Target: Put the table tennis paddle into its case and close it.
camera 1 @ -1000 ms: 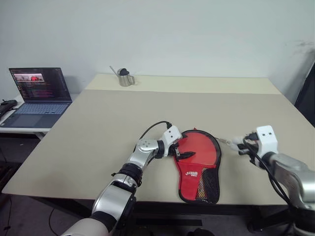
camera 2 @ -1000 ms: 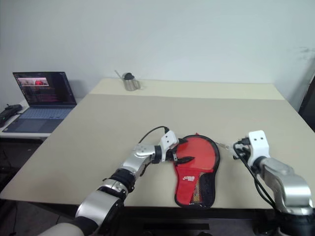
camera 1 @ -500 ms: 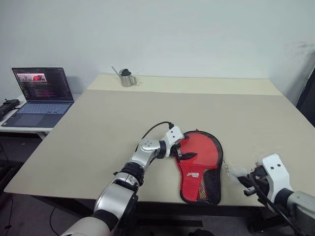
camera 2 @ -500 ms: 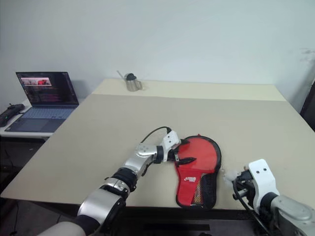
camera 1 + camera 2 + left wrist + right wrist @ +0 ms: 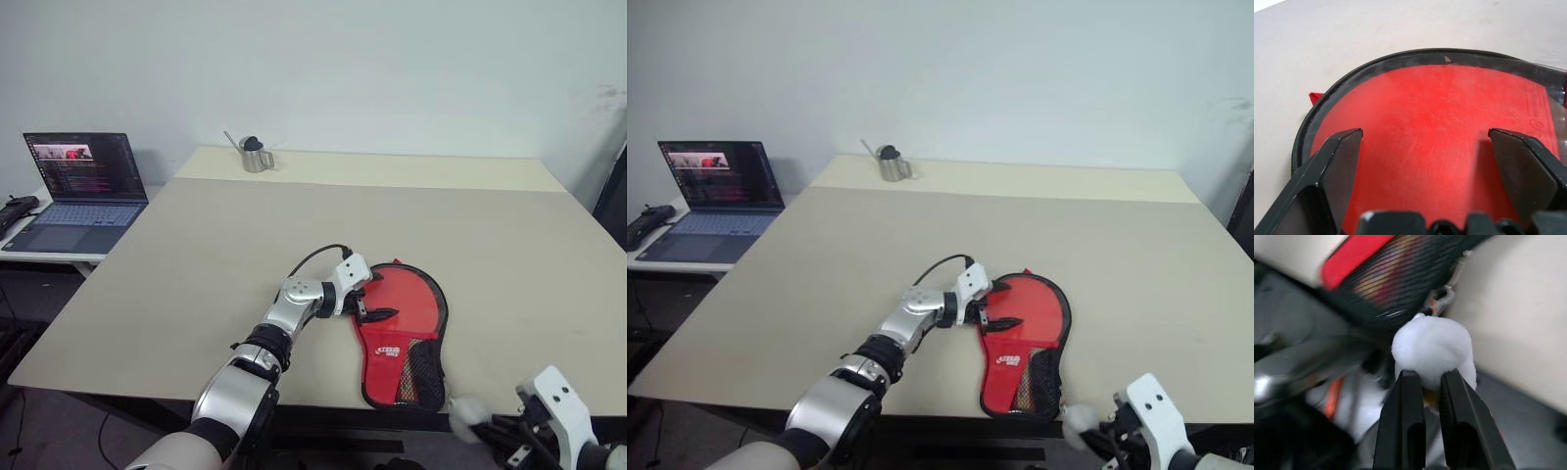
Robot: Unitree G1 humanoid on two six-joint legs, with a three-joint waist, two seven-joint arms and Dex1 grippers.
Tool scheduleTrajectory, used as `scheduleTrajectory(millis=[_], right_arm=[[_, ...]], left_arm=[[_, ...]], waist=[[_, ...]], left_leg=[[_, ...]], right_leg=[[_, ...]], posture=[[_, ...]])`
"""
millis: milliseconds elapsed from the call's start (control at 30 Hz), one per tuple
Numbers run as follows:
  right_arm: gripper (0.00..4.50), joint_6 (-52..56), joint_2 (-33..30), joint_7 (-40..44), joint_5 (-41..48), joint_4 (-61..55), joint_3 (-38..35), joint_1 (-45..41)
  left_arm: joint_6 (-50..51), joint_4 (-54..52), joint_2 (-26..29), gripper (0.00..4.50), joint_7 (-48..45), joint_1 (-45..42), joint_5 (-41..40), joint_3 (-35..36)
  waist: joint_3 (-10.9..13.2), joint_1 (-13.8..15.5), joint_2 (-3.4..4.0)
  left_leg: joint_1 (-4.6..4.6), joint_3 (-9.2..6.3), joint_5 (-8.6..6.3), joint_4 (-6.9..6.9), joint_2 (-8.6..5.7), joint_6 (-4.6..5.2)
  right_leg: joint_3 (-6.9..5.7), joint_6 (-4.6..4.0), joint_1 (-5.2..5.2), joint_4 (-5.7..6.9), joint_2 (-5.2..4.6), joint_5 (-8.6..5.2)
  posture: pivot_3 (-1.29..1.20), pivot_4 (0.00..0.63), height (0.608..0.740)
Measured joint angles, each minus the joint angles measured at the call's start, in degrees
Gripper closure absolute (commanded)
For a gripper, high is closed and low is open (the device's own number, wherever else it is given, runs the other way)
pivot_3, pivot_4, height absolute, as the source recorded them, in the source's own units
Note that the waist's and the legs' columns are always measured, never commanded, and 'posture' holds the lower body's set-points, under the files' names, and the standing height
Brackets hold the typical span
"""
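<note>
The case (image 5: 402,328) lies flat near the table's front edge, red logo face up, with its black mesh pocket (image 5: 423,372) at the near end. The table tennis paddle shows through the case's clear window. My left gripper (image 5: 380,297) rests at the case's left rim, open, one finger (image 5: 1342,156) on either side of the round red face (image 5: 1425,107). My right gripper (image 5: 1432,377) hangs just off the table's front edge, beyond the case's near end. It is shut on the white puff (image 5: 1432,350) fixed to the zip pull (image 5: 1442,298) beside the mesh.
The beige table (image 5: 294,225) stretches far back; a small metal jug (image 5: 253,155) stands near its far left edge. An open laptop (image 5: 83,181) sits on a lower side table to the left.
My right gripper has pulled the white puff from beside the case's right rim back along that rim, to past the table's front edge. The left gripper has stayed on the case.
</note>
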Motion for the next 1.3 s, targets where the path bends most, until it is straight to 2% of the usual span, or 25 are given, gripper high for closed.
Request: scheduleTrajectory(millis=[200, 467, 633, 800, 1000, 1167, 1300], right_arm=[[4.44, -12.2, -7.0, -4.4, 1.8, 0.1, 6.7, 7.3], [4.45, -28.6, -13.6, -5.6, -4.3, 0.2, 13.9, 18.7], [4.46, -34.6, -16.1, -8.2, -5.8, 0.2, 18.0, 19.3], [4.46, -36.3, -17.0, -10.2, -4.3, 0.2, 17.0, 19.7], [2.51, -33.3, -11.5, -9.8, 0.4, 0.0, 3.6, 24.0], [0.78, -32.3, -10.2, -3.6, 6.6, -0.1, -3.9, 25.1], [0.78, -32.9, -10.6, 2.4, 9.8, -0.2, -7.9, 26.4]], left_arm=[[-0.1, 0.1, -0.3, 0.00, -0.2, 0.0, 0.1, 0.0], [-0.1, 0.1, -0.3, 0.00, -0.2, 0.0, 0.3, 0.0], [-0.1, 0.1, -0.4, 0.00, -0.1, 0.0, 0.3, 0.0], [-0.2, 0.1, -0.5, 0.00, 0.0, 0.0, 0.4, 0.0], [-0.2, 0.1, -0.5, 0.00, 0.2, 0.1, 0.4, 0.0], [-0.2, 0.1, -0.5, 0.00, 0.3, 0.1, 0.6, 0.0], [-0.2, 0.1, -0.6, 0.00, 0.2, 0.2, 0.6, 0.0]], waist=[[0.0, 0.0, -0.17], [-0.1, 0.1, -0.26], [-0.1, 0.1, -0.32], [-0.1, 0.1, -0.32], [-0.1, 0.1, -0.35], [-0.1, 0.0, -0.35], [-0.1, 0.1, -0.34]], left_leg=[[0.01, -0.02, -0.07, 0.02, -0.06, -0.05], [0.04, -0.03, -0.14, 0.02, -0.07, -0.10], [0.03, -0.02, -0.19, 0.03, -0.06, -0.11], [0.04, -0.01, -0.19, 0.04, -0.06, -0.11], [0.06, 0.00, -0.20, 0.06, -0.04, -0.11], [0.14, 0.01, -0.21, 0.06, -0.01, -0.11], [0.14, 0.01, -0.21, 0.05, -0.01, -0.10]], right_leg=[[-0.03, 0.14, 0.07, -0.06, -0.06, -0.09], [-0.06, 0.21, 0.15, -0.16, -0.08, -0.14], [-0.07, 0.21, 0.21, -0.31, -0.08, -0.14], [-0.06, 0.22, 0.25, -0.36, -0.08, -0.14], [-0.05, 0.22, 0.29, -0.40, -0.08, -0.14], [-0.05, 0.22, 0.35, -0.43, -0.08, -0.14], [-0.05, 0.22, 0.39, -0.46, -0.08, -0.14]], posture=[[0.00, 0.150, 0.740], [0.00, 0.150, 0.740], [0.00, 0.150, 0.740], [0.00, 0.150, 0.740], [0.00, 0.150, 0.740], [0.00, 0.150, 0.740], [0.00, 0.150, 0.740]])
